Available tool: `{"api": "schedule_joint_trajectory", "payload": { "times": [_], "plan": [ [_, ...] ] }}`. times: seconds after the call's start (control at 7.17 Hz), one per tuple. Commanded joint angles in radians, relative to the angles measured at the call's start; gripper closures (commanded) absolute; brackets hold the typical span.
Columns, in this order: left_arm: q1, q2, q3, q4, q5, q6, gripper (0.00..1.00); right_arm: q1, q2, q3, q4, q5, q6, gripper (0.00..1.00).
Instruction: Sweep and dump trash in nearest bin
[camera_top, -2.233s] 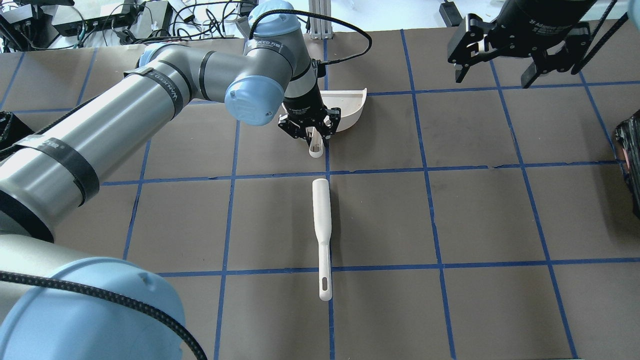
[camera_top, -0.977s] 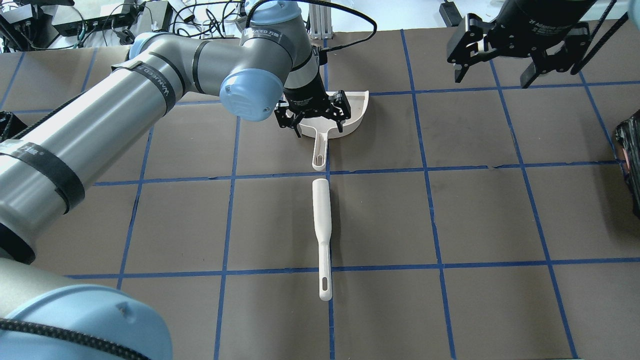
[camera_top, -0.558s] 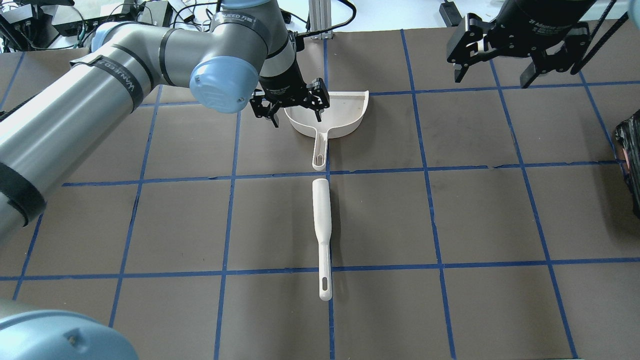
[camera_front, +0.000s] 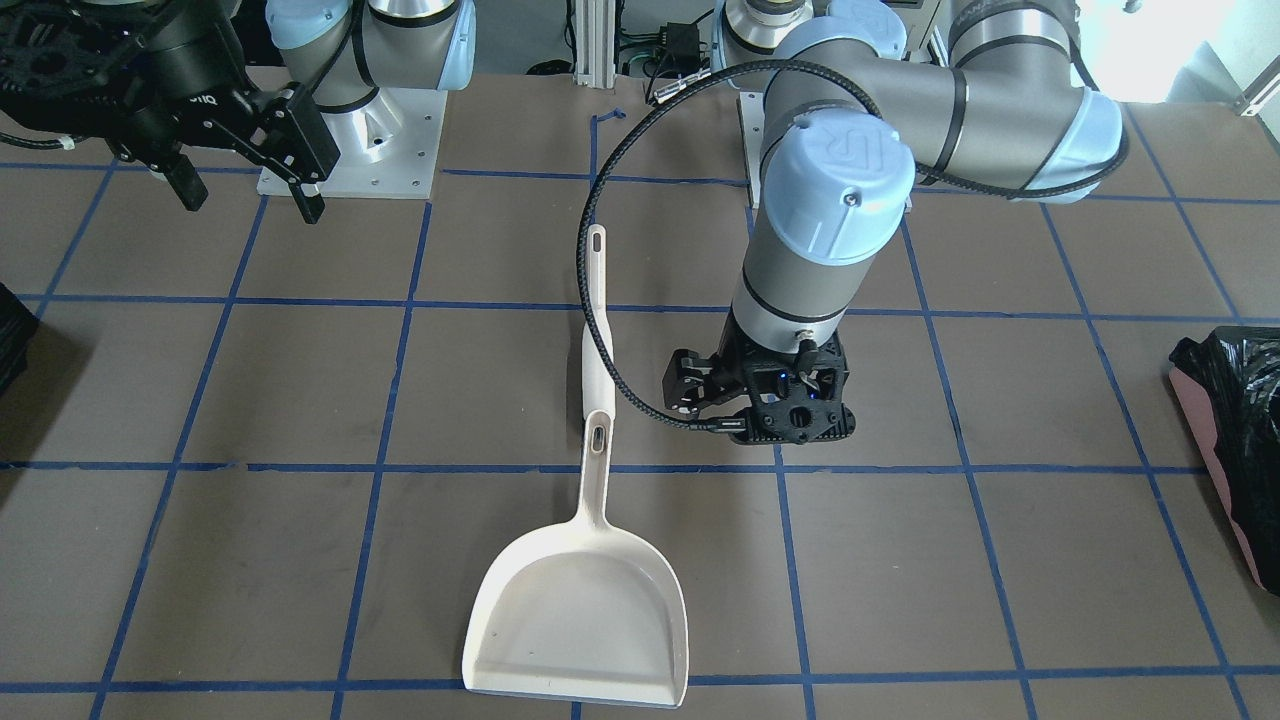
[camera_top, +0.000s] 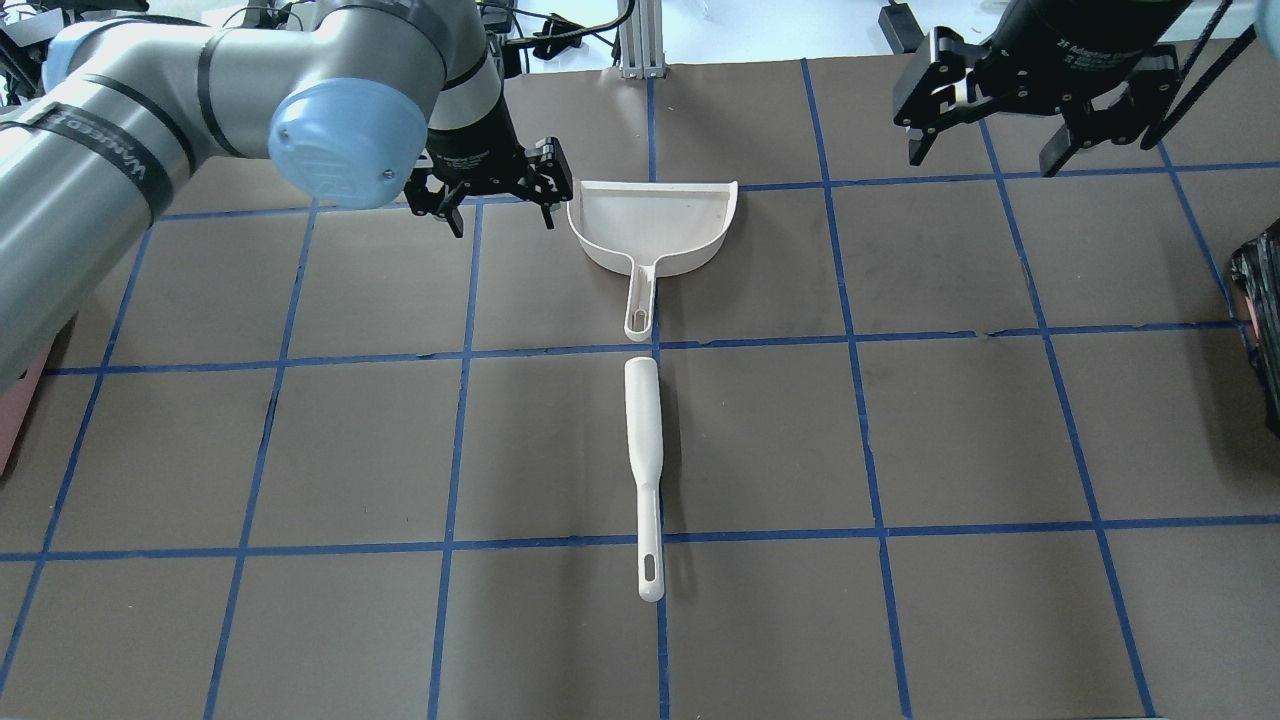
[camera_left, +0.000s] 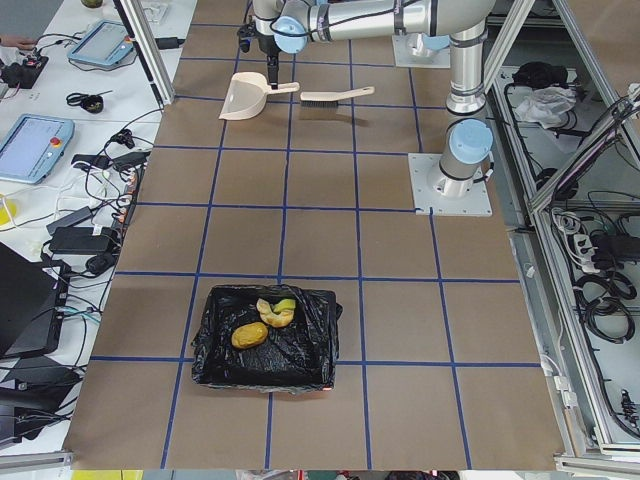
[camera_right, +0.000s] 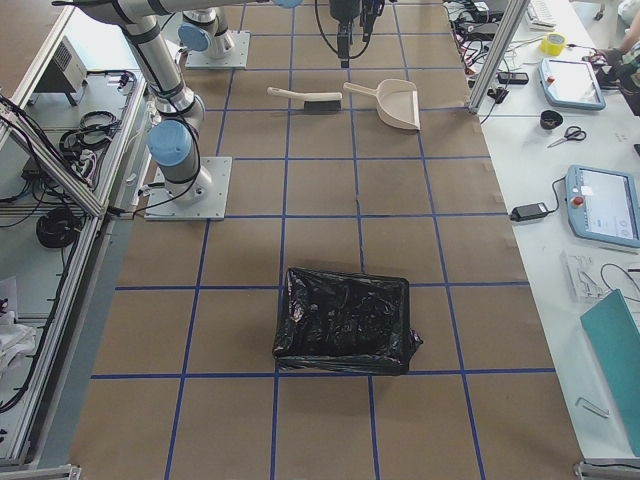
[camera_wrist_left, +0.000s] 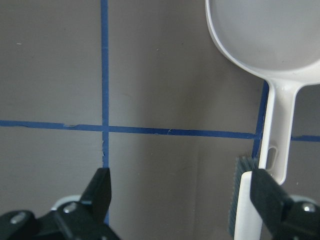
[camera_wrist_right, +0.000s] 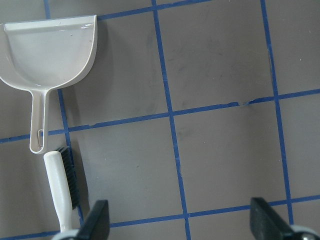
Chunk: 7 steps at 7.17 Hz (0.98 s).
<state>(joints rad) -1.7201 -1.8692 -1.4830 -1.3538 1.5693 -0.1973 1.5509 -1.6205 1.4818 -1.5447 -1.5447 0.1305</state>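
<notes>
- Overhead exterior, upper left: left claw (camera_top: 500, 208) wide, empty, beside cream plastic dustpan (camera_top: 655, 220).
- Upper right: right claw (camera_top: 983, 150) wide, empty.
- Dustpan looks light, stiff; grab its slim handle (camera_top: 640, 300).

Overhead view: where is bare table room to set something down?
Bare squares lie right of the cream plastic dustpan and cream-handled brush, up to the black-bagged bin, and left of the brush, nearer the robot than the open left tool. Crowded: the centre line, where dustpan handle nearly meets brush head, with the left tool beside the pan's rim.
</notes>
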Motion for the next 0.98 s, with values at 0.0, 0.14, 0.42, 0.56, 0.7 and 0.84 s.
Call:
{"api": "schedule_joint_trajectory", "payload": {
  "times": [0.0,0.14,0.42,0.56,0.7,0.84],
  "plan": [
    [0.048,0.091,-0.034,-0.048,0.001,0.088,0.00,0.000,0.001,0.000,-0.001,0.000,0.000,0.00],
    [0.050,0.138,-0.058,-0.082,-0.002,0.116,0.00,0.000,0.001,0.000,-0.002,0.000,0.000,0.00],
    [0.051,0.253,-0.077,-0.199,-0.009,0.189,0.01,0.000,0.001,0.002,0.000,0.000,0.000,0.00],
    [0.056,0.296,-0.077,-0.247,-0.011,0.231,0.07,0.000,0.001,0.002,-0.001,0.000,0.001,0.00],
    [0.082,0.330,-0.079,-0.299,-0.009,0.318,0.15,0.000,0.001,0.002,-0.002,0.002,0.000,0.00],
    [0.143,0.353,-0.079,-0.326,-0.014,0.360,0.12,0.000,0.001,0.002,-0.002,0.003,0.001,0.00]
  ]
}}
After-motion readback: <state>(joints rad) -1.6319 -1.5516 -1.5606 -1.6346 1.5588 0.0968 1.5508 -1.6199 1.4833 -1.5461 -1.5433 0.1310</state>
